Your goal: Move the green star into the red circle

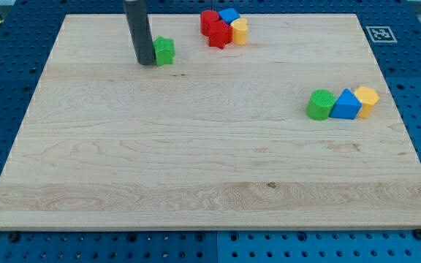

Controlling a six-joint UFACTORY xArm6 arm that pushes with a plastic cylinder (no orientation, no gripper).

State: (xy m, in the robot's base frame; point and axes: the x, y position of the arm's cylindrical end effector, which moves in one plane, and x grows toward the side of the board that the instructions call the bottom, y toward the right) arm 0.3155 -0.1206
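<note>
Nearest the view's bottom the wooden tabletop [196, 190] lies bare; further up on the view's right sits a touching row: green cylinder [319, 105], blue block [347, 104], yellow block [368, 99]. Toward the view's top left, my tip [145, 63] – the tool, a plain rod that holds nothing and has no jaws – rests against the left side of the green star [165, 50]. Farthest, top centre, well apart from the star: red circle [209, 22], red star [220, 34], blue block [229, 15] and yellow block [240, 31], clustered touching.

Pale wooden board [196, 168] under my rod, green star [165, 50] near top; red, blue, yellow blocks [224, 28] clustered top; green cylinder [319, 104], blue block [347, 104], yellow block [367, 98] in a row, right
</note>
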